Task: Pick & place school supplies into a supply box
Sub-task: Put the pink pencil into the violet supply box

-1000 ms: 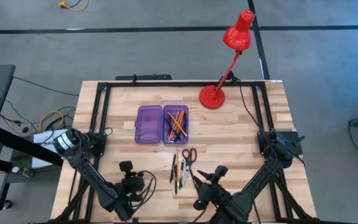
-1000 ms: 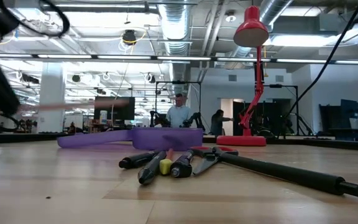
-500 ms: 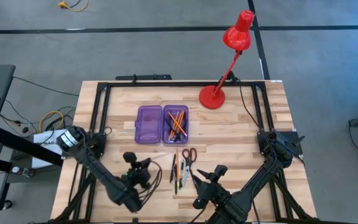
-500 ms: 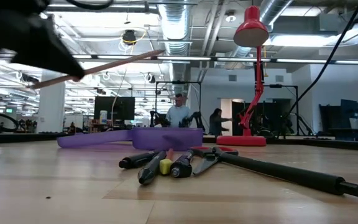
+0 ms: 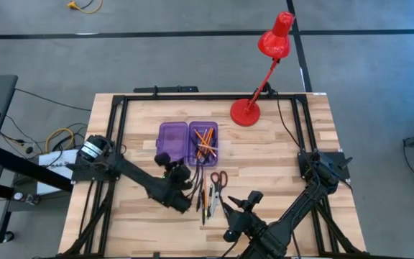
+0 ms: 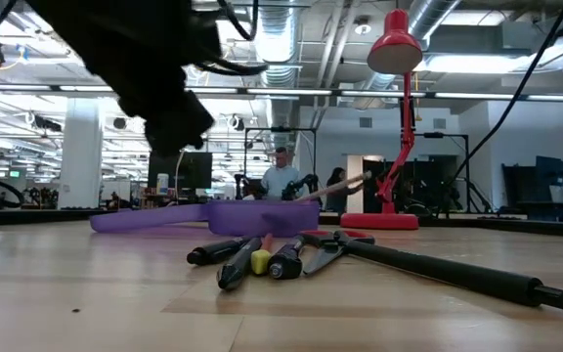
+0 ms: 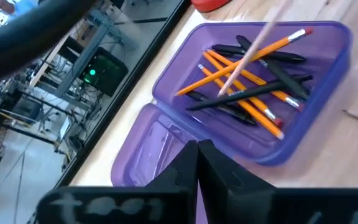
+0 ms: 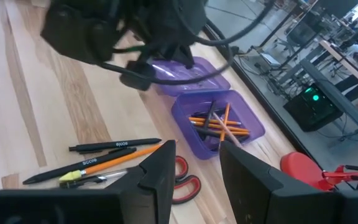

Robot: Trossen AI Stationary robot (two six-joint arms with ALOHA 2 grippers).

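The supply box [image 5: 187,144] lies open on the table, a purple case whose right half [image 7: 272,81] holds several orange pencils and dark pens. My left gripper [image 5: 184,169] hovers at the box's near edge, shut on nothing, and a pale pencil [image 7: 253,46] reaches out over the filled half. Loose pens, a pencil [image 5: 203,194] and red-handled scissors [image 5: 218,178] lie flat on the table in front of the box. My right gripper [image 8: 194,180] stands open above the table just near of them, with nothing between its fingers. My left gripper holds nothing between its shut fingertips. The fingers slant down toward the table's far side, and the pencil is apart from them. It is loose at the box.
A red desk lamp stands with its base [image 5: 246,111] at the far right of the box. A black frame [image 5: 192,97] runs round the table. Bare wood lies left of the box and along the right side. People stand in the room beyond [image 6: 281,181].
My left gripper has swung from the table's near left corner toward the box, rising slightly and turning, still shut. The pencil has travelled to the box and now points over the box's filled half.
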